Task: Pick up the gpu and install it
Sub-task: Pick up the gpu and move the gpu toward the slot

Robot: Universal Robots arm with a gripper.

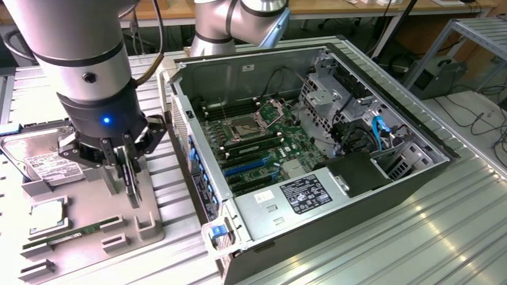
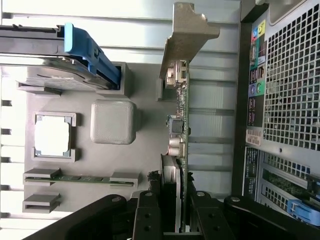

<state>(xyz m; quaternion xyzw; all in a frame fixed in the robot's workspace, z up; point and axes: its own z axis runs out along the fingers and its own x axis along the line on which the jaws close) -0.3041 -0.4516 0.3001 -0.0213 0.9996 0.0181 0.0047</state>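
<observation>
Pick-up stage: the end effector [image 2: 172, 212] is clamped on the gpu [image 2: 182, 112], held edge-on over the grey tray [image 1: 91, 208], apparently clear of it, beside the open computer case [image 1: 360, 199]; installing calls for alignment with a motherboard slot [image 1: 246, 169].

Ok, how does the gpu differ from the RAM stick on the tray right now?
The gpu is clamped in the gripper; the RAM stick sits free in holders on the tray. The gpu has a silver bracket at one end; the RAM stick has none. Both are thin circuit boards.
</observation>
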